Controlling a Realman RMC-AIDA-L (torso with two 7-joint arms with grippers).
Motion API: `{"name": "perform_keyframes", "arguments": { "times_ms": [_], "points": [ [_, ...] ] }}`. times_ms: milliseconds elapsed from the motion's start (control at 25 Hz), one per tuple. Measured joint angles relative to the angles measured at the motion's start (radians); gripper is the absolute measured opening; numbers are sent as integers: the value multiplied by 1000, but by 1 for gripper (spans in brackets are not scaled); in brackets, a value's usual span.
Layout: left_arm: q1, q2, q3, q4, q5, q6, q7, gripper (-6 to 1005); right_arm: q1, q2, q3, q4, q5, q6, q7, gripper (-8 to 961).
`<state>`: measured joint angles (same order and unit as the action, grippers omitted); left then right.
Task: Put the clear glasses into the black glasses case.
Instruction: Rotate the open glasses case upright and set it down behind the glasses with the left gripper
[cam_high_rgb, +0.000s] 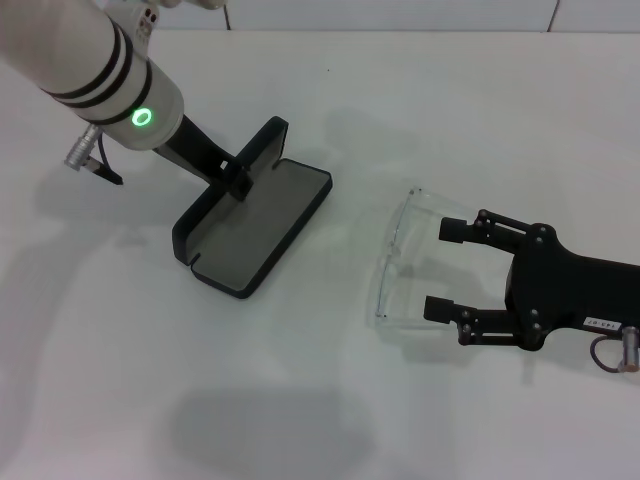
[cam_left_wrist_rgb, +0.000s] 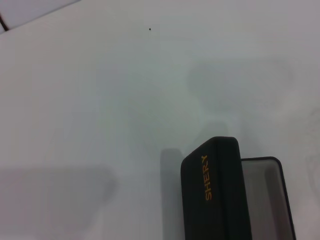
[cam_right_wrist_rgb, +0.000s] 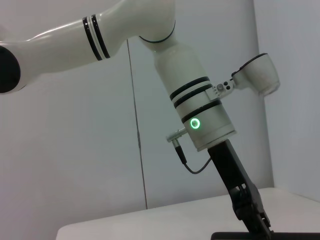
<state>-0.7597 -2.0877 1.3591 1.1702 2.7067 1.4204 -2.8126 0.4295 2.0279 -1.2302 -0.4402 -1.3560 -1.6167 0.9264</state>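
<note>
An open black glasses case (cam_high_rgb: 255, 225), grey-lined with its lid raised, lies on a white surface, well apart from the clear glasses (cam_high_rgb: 400, 255) lying to its right.

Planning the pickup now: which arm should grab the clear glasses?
Right, probably. The right gripper is open, its fingers raised above the table and not yet around the clear glasses. The left gripper is at the raised lid of the open black glasses case, apparently holding it.
</note>
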Motion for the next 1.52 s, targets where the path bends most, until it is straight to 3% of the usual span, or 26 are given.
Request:
{"name": "perform_keyframes", "arguments": {
  "times_ms": [480, 880, 1520],
  "points": [
    [-1, 0, 23, 41, 10, -1, 64, 215, -3, 0, -1, 0, 7, 0, 0, 862],
    [-22, 0, 24, 54, 7, -28, 228, 210, -8, 0, -2, 0, 12, 0, 0, 861],
    [10, -4, 183, 17, -102, -359, 756, 210, -10, 0, -3, 29, 27, -12, -1, 861]
  ]
}}
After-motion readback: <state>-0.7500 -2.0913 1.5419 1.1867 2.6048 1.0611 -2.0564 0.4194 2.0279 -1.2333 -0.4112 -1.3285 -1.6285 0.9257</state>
